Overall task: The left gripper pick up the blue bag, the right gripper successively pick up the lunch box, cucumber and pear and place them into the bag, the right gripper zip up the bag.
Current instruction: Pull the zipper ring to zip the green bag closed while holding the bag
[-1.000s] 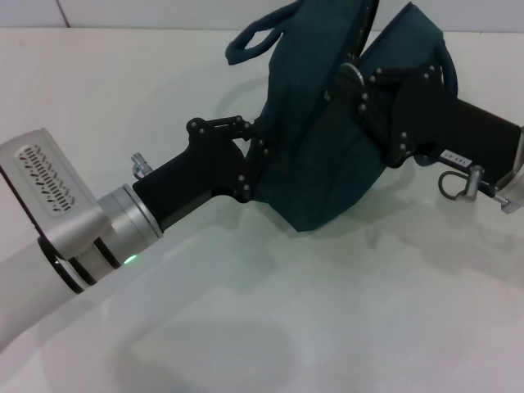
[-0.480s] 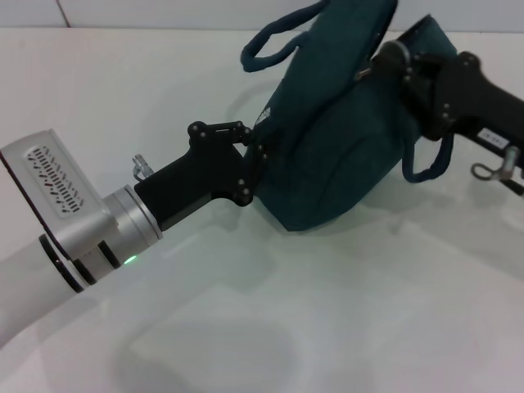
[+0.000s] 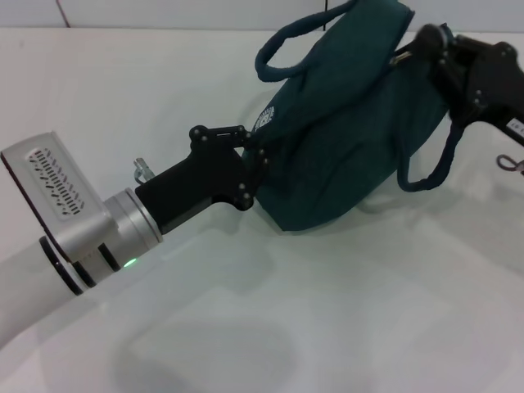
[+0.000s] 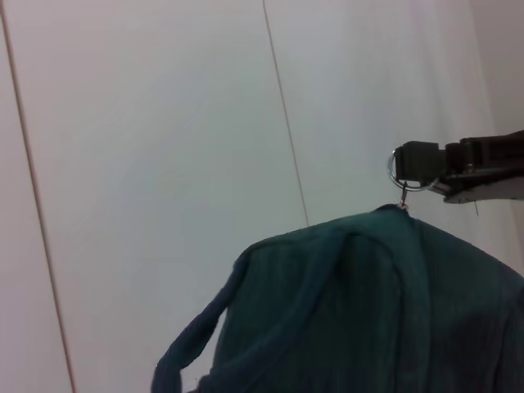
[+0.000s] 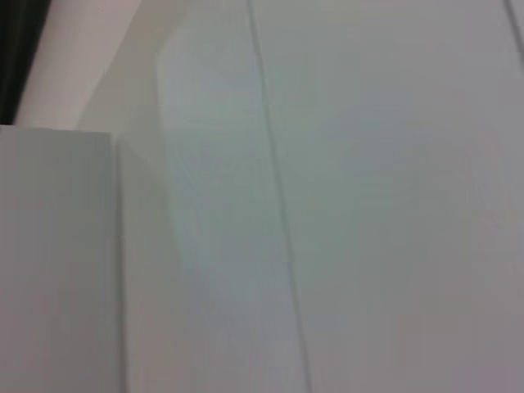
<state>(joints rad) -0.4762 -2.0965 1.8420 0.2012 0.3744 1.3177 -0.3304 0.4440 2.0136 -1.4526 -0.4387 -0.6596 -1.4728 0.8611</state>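
Blue bag [image 3: 344, 123] is held up off the worktop [image 3: 344, 311], tilted, w/ one strap loop [image 3: 291, 49] sticking up at the far side and another [image 3: 430, 164] dangling near the right arm. Left gripper [image 3: 255, 155] has its fingers closed on the bag's lower left edge, by the white logo patch. Right gripper [image 3: 417, 51] sits at the bag's upper right end; left wrist view shows its fingers [image 4: 417, 160] pinched on the metal ring of the zip pull [image 4: 398, 172], right at the top seam. No lunch box, cucumber or pear visible outside, so prob. already in the bag; can't see inside.

Risks, as I judge them:
- Zip pull ring is small and thin, so a sideways tug could slip it out of the pinch.
- Left hold is only on cloth at one edge; a hard pull may drag fabric through or bunch the seam and jam the slider.
- Dangling strap could snag on the right arm.
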